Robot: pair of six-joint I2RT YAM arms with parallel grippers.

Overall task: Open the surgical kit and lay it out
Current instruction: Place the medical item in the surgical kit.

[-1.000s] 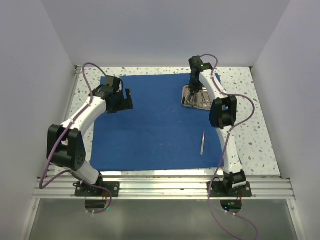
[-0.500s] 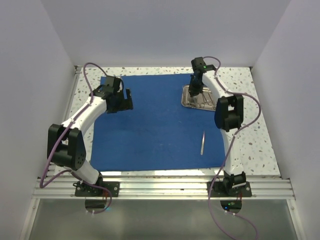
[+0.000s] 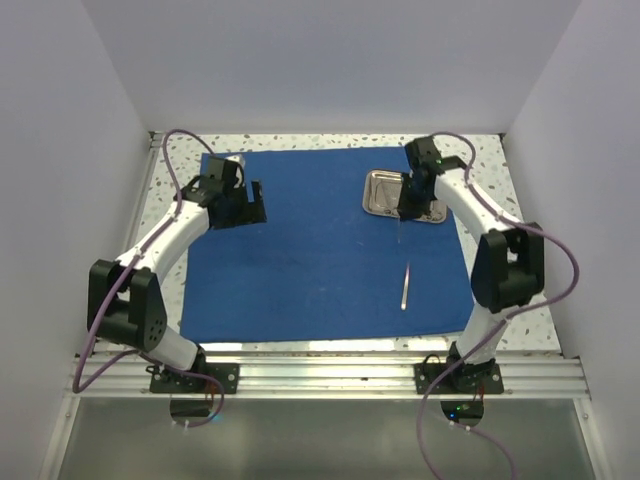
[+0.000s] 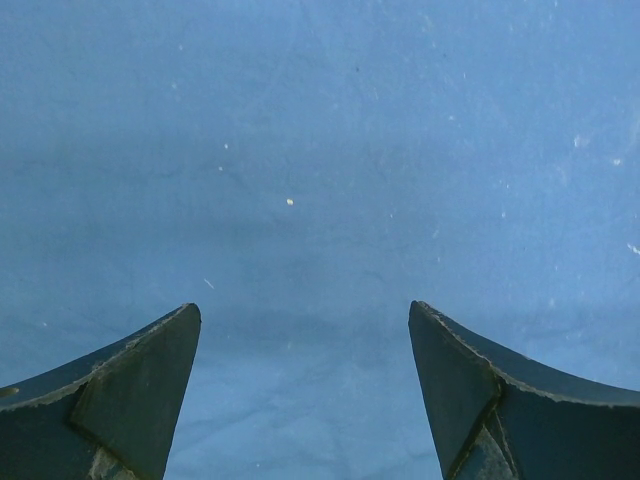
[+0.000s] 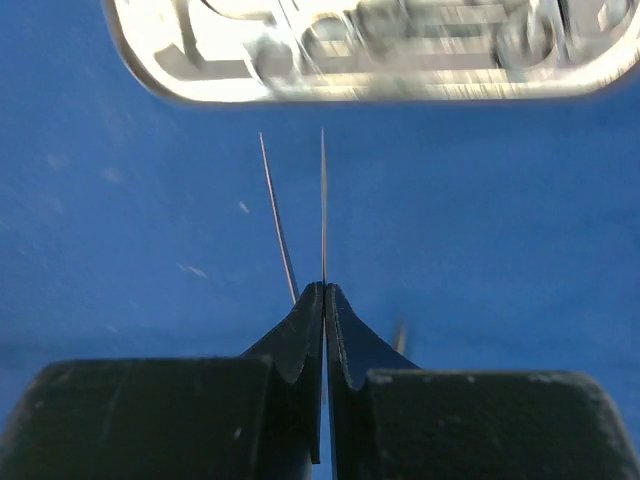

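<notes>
While the left end effector (image 3: pixel 250 205) hangs over the left part of the royal-blue cloth wrap (image 3: pixel 310 260), its fingers (image 4: pixel 130 390) spread wide with nothing between them, the wrap lies flat on the speckled tabletop (image 3: pixel 500 280). Toward the front right, a slim silver instrument (image 3: pixel 405 287) rests on the cloth (which kind, I cannot tell). At the far right the steel tray (image 3: pixel 380 190) sits on the wrap. Just beside it, the right end effector (image 3: pixel 404 212) is clamped on thin two-pronged tweezers (image 5: pixel 323 200), with the prongs pointing down.
</notes>
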